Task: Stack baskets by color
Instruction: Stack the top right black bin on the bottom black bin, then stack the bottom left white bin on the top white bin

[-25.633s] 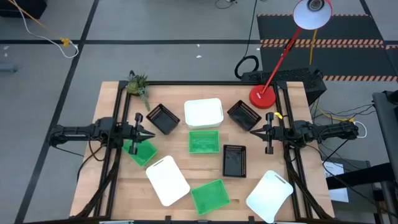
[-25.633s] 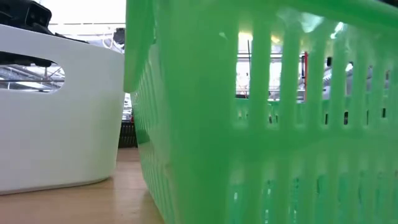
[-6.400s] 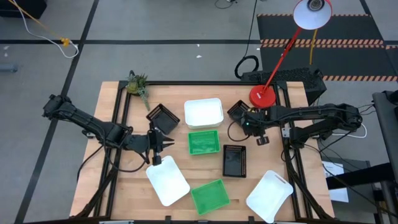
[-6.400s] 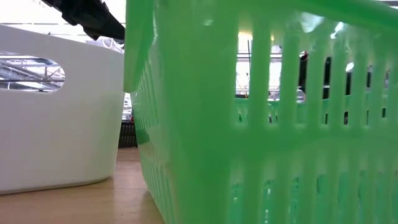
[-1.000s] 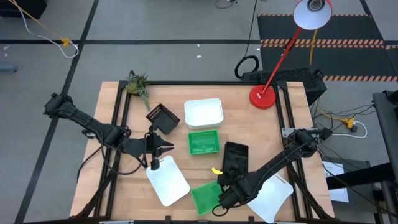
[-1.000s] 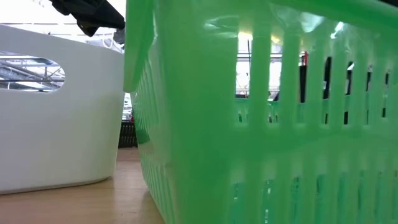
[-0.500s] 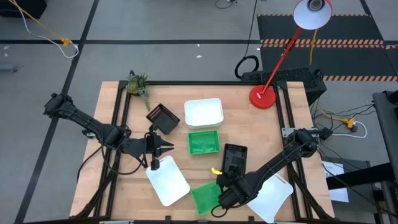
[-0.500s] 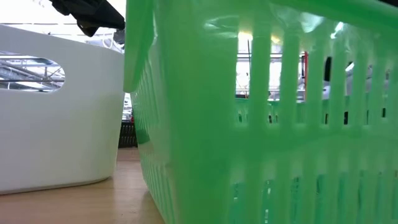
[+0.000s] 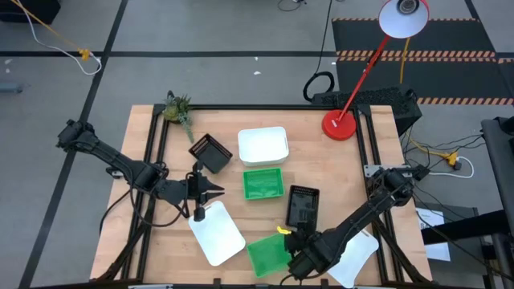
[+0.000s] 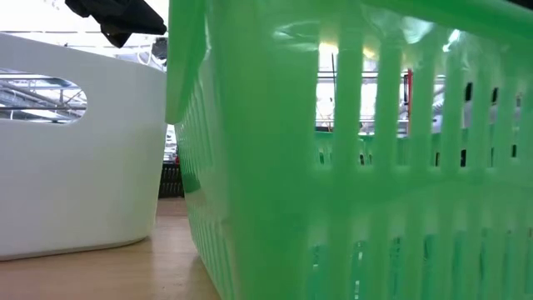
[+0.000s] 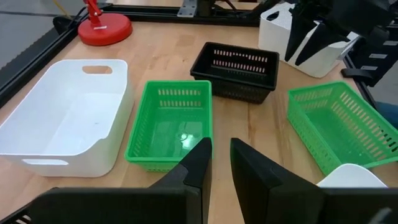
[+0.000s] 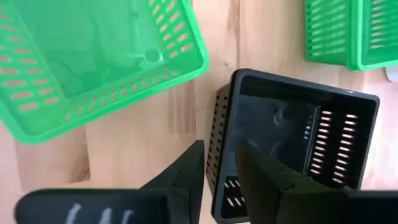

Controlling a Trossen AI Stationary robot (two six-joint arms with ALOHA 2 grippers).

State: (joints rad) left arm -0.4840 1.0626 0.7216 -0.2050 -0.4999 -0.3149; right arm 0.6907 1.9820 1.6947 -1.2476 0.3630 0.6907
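Right jaws: the right gripper (image 12: 217,163) is seen parted a little, straddling the near wall of the black basket stack (image 12: 297,144); whether the wall is pinched or already let go cannot be told.
Left jaws: the left gripper (image 11: 216,163) is held narrowly parted and empty (idle), above the table between a white basket (image 9: 215,232) and the middle green basket (image 11: 171,124).
Task things: the black basket stack (image 9: 300,205) sits mid-table, a third black basket (image 9: 210,152) lies apart near the rear white basket (image 9: 263,145), and the front green basket (image 9: 269,254) lies just beside the right gripper (image 9: 295,253).
Risk, drag: if the wall is snagged on a finger, the stack could be tipped or pulled askew.
Risk, collision: the front green basket could be knocked, being so close.
Risk, nesting: an unseated upper basket is judged likely to slide off.
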